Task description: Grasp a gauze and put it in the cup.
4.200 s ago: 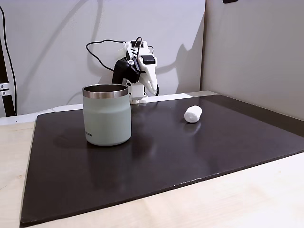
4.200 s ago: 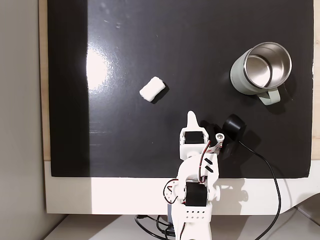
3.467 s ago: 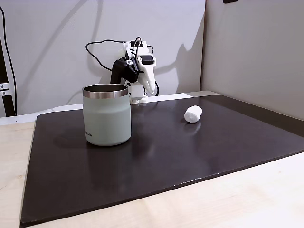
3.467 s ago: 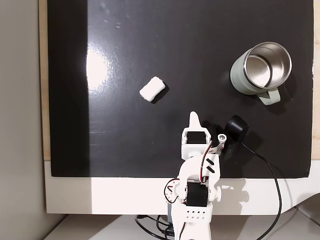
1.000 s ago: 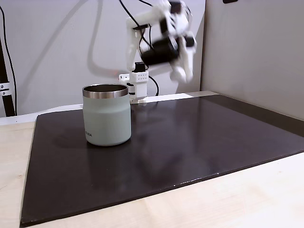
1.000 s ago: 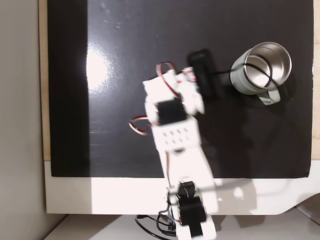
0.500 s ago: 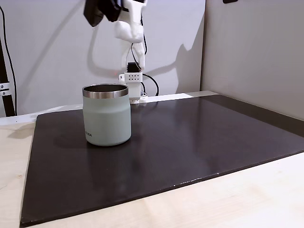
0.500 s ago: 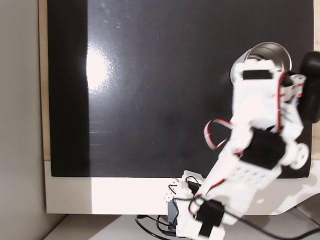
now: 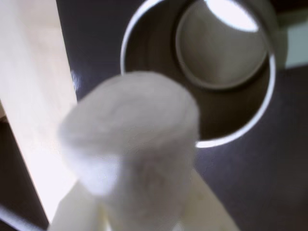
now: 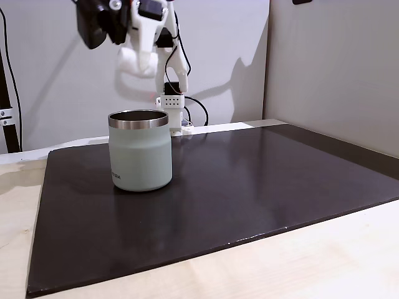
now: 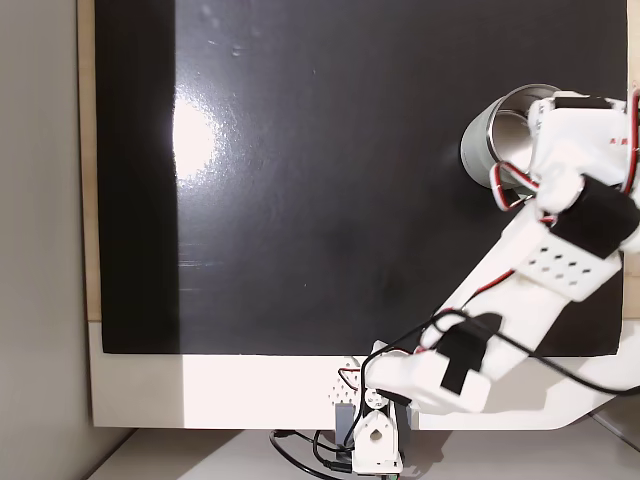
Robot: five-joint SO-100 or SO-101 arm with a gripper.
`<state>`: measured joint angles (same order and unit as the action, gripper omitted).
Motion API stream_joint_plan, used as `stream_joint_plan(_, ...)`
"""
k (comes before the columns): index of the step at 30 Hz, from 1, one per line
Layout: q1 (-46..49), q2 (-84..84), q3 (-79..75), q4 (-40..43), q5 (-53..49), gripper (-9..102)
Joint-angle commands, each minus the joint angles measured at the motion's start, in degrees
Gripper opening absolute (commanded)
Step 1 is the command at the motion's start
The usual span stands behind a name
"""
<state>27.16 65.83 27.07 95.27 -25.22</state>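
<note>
Wrist view: white plastic gripper (image 9: 139, 221) pinches the small white soft gauze roll (image 9: 132, 144) w/ pale fingers either side (blurred, close to lens), held above the sage-green steel-rimmed cup (image 9: 240, 115) on the dark mat (image 10: 249, 187).

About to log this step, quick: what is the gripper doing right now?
Gripper: shut on the gauze, held above the cup.

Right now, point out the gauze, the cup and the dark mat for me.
gauze (image 9: 132, 144), wrist view, on its rounded front face.
cup (image 10: 141, 156), a fixed view, on its green side wall.
dark mat (image 10: 262, 187), a fixed view, on bare surface.
</note>
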Motion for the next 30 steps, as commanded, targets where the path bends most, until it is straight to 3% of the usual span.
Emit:
stream_joint_plan(1,0.62,-3.16,-9.14,2.64,-0.79,0)
stream_joint_plan(7,1.05,-7.82,-15.82,5.89,-1.93,3)
stream_joint_plan(12,1.32,-6.94,-15.73,6.94,-3.69,22)
stream_joint_plan(16,1.58,-6.5,-15.38,7.03,-3.87,31)
stream_joint_plan(30,1.49,-4.66,-14.59,7.21,-3.96,31)
